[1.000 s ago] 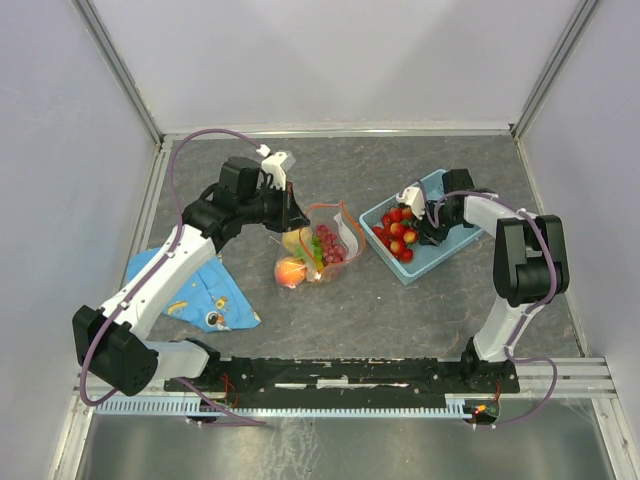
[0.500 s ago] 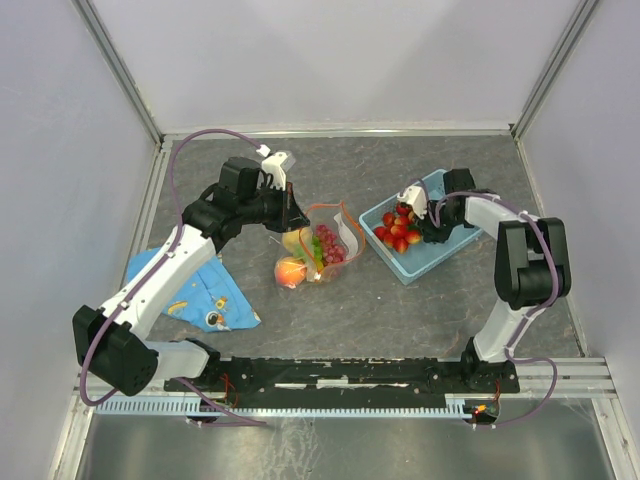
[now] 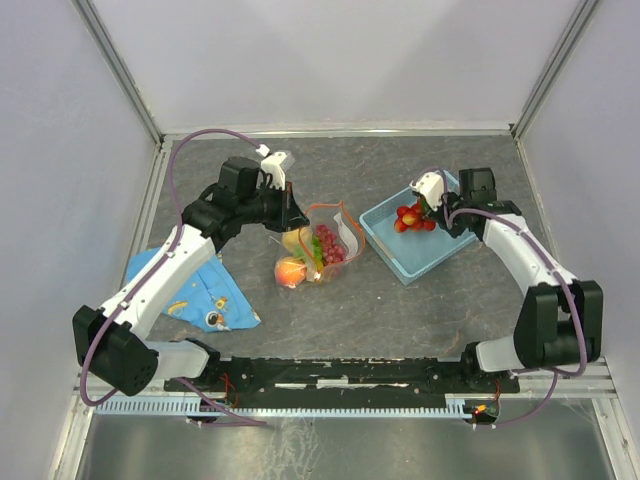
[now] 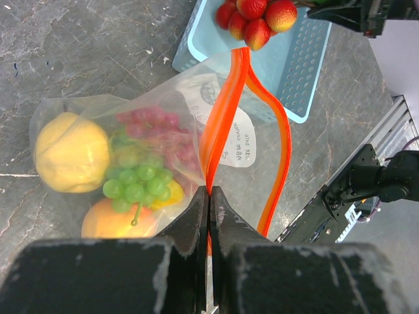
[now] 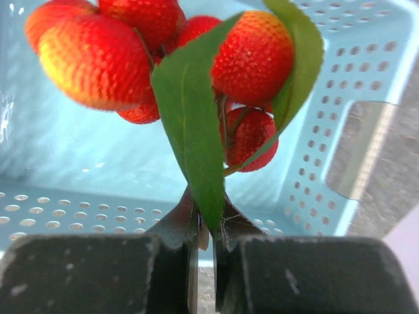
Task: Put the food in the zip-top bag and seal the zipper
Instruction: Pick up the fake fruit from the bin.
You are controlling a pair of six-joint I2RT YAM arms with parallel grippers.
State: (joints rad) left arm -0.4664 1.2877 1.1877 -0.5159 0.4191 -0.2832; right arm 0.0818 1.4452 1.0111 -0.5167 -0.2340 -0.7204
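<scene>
The clear zip-top bag (image 3: 322, 248) lies mid-table with its mouth open, its orange-red zipper (image 4: 226, 108) forming a loop. Inside it sit a yellow lemon (image 4: 71, 152), green grapes (image 4: 134, 182), purple grapes (image 4: 160, 127) and an orange peach (image 4: 114, 222). My left gripper (image 4: 209, 191) is shut on the near end of the zipper strip, holding the mouth up. A bunch of red strawberries (image 5: 163, 62) with green leaves (image 5: 196, 140) hangs above the light-blue basket (image 3: 415, 250). My right gripper (image 5: 206, 209) is shut on a leaf of that bunch.
A blue patterned cloth (image 3: 200, 290) lies at the left under the left arm. The basket stands right of the bag with perforated walls (image 5: 314, 170). Grey walls enclose the table on three sides.
My right gripper closed on the strawberry bunch and lifted it out of the basket, and the right arm swung back and up. The left arm and bag held still.
</scene>
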